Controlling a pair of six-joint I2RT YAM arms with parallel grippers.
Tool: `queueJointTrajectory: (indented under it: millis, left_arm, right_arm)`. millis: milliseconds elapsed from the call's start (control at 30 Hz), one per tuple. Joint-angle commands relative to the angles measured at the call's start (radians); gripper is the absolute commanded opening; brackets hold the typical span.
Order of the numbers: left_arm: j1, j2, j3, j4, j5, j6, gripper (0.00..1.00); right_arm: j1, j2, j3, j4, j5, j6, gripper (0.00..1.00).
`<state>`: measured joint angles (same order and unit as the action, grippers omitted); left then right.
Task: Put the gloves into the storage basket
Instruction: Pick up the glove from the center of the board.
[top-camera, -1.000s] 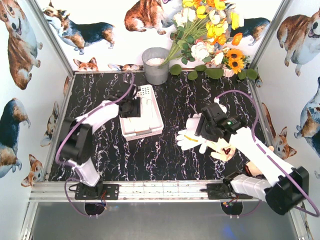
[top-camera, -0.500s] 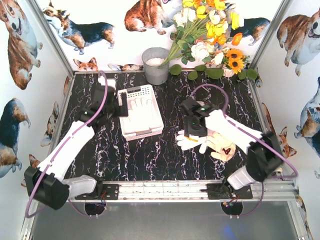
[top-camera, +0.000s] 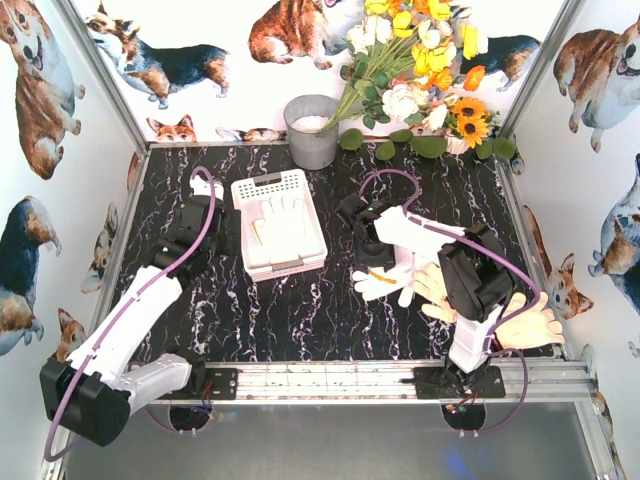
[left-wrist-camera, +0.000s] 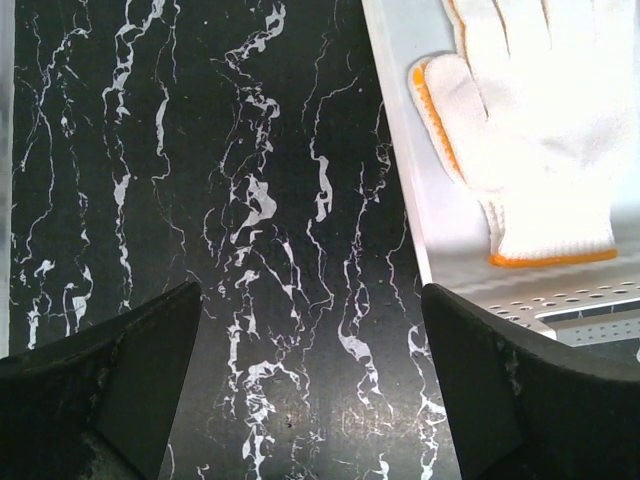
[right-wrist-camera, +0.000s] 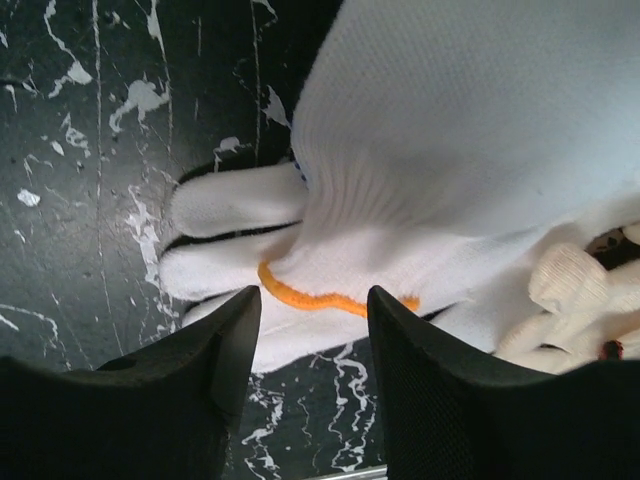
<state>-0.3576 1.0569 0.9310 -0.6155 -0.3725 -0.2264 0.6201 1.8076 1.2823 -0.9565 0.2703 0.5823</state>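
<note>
The biggest thing I have in view is the black, white-veined marble-patterned table, boxed in by white walls printed with corgis. At the far edge a bunch of yellow, white and orange flowers leans over a grey metal bucket. Both stand beyond the work area and block neither arm.

The shallow white perforated plastic basket sits left of centre, just in front of the bucket. One white knit glove with orange trim lies flat inside it. The other gloves lie in a loose white heap right of centre, and beige rubbery gloves trail off toward the near right corner.

My left gripper is over bare table just left of the basket, jaws wide apart with nothing between them. The basket's wall fills the right side of its wrist view. My right gripper is down at the left end of the heap, jaws partly apart astride an orange-edged cuff. I cannot tell whether the pads touch the fabric.

The left arm runs left from its base to a sharply bent elbow, then its forearm reaches forward and right. The right arm folds at the elbow and reaches left across the heap.
</note>
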Motion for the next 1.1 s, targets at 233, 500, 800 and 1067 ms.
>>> queueJointTrajectory:
  millis: [233, 500, 800, 1067]
  left_arm:
    - [0.008, -0.116, -0.126, 0.082, -0.04, 0.03, 0.86]
    - [0.007, -0.171, -0.147, 0.095, -0.075, 0.026, 0.87]
    - [0.008, -0.193, -0.137, 0.091, -0.006, 0.02, 0.87]
    - [0.006, -0.22, -0.059, 0.084, 0.382, 0.007, 0.81]
  right_arm:
    - [0.001, 0.083, 0.047, 0.022, 0.025, 0.038, 0.28]
    - [0.001, -0.068, 0.013, -0.04, 0.05, 0.057, 0.0]
    - [-0.013, -0.344, 0.121, -0.218, -0.056, 0.025, 0.0]
    - [-0.09, -0.562, 0.095, -0.135, -0.373, 0.173, 0.0]
